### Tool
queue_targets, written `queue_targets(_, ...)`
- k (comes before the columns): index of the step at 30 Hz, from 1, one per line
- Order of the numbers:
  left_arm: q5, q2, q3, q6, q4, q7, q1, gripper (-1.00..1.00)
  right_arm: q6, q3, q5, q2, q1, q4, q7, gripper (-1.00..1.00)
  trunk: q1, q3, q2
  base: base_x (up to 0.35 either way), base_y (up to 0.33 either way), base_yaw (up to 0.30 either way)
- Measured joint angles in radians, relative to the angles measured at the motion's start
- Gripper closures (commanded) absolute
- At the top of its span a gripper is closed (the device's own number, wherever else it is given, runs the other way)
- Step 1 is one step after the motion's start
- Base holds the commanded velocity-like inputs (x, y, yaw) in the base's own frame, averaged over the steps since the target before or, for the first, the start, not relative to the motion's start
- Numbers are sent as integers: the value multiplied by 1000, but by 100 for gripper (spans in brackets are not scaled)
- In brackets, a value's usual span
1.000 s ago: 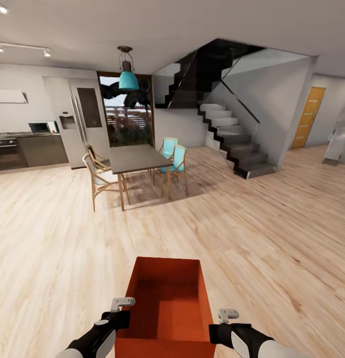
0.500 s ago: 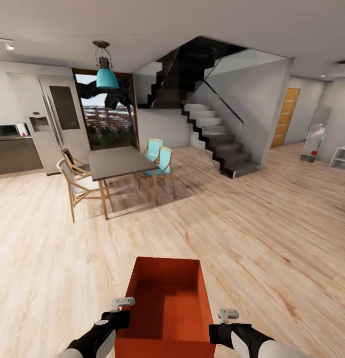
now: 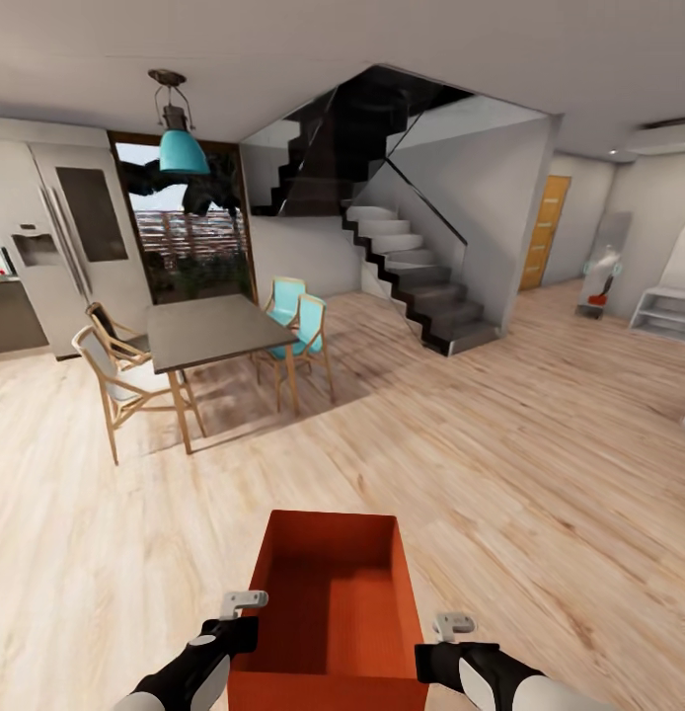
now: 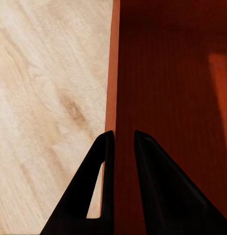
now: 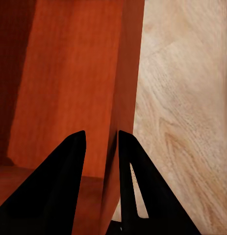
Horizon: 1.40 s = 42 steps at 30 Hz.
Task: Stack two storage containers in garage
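One orange-red storage container (image 3: 328, 602) is held low in front of the robot above the light wood plank floor (image 3: 540, 464). The left gripper (image 4: 122, 142) and right gripper (image 5: 101, 142) each pinch one of its side walls, fingers nearly closed. Ahead stand one dining desk (image 3: 209, 331), four chairs, one teal pendant lamp (image 3: 183, 148) and one dark staircase (image 3: 412, 267).

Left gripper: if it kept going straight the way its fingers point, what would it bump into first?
Probably nothing new at first: the left gripper is shut on the side wall of the storage container, so it would slide along that wall. Beyond it, the wood floor seems next, though depth is hard to judge.
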<state>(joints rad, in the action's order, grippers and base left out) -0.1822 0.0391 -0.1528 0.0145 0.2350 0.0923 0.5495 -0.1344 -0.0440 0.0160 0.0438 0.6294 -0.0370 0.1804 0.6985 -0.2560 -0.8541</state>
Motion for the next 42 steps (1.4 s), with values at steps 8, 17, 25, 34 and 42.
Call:
queue_targets(8, 0, 0, 0, 0, 0, 0, 0, 100, -1, 0, 0, 0, -1, -2, 0, 100, 0, 0, 0, 334, 75, -275)
queue_targets(17, 0, 0, 0, 0, 0, 0, 0, 100, 0, 0, 0, 0, 0, -1, 0, 100, 0, 0, 0, 334, 75, -88)
queue_targets(25, 0, 0, 0, 0, 0, 0, 0, 100, -1, 1, 0, 0, -1, -2, 0, 100, 0, 0, 0, 334, 75, -30)
queue_targets(34, 0, 0, 0, 0, 0, 0, 0, 100, -1, 0, -1, 0, -1, -2, 0, 100, 0, 0, 0, 333, 75, -245)
queue_targets(42, 0, 0, 0, 0, 0, 0, 0, 100, -1, 1, 0, 0, -1, -2, 0, 100, 0, 0, 0, 334, 75, -281)
